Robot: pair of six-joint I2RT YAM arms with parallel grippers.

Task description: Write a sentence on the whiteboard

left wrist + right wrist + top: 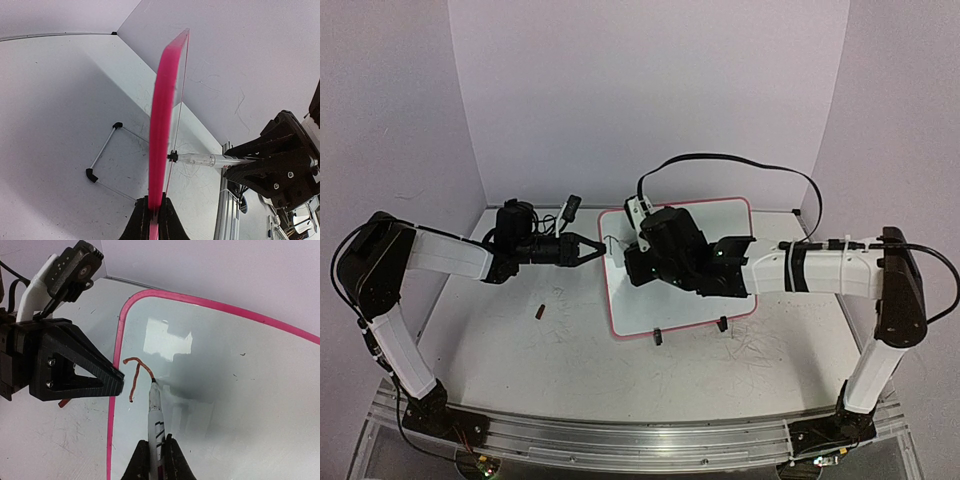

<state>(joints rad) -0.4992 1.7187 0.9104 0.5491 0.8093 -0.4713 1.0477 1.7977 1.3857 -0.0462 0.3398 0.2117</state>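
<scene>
Glossy smooth whiteboard [250, 405], scuffed matt tabletop [500, 350], ribbed metal rail [620, 440]

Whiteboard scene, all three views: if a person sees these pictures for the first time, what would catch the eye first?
The pink-framed whiteboard in the middle of the top view stands out first, with the left hand shut on its left edge. Next comes the marker held in the right hand, its tip touching the board near its far left corner, at the end of one short curved reddish stroke.
</scene>
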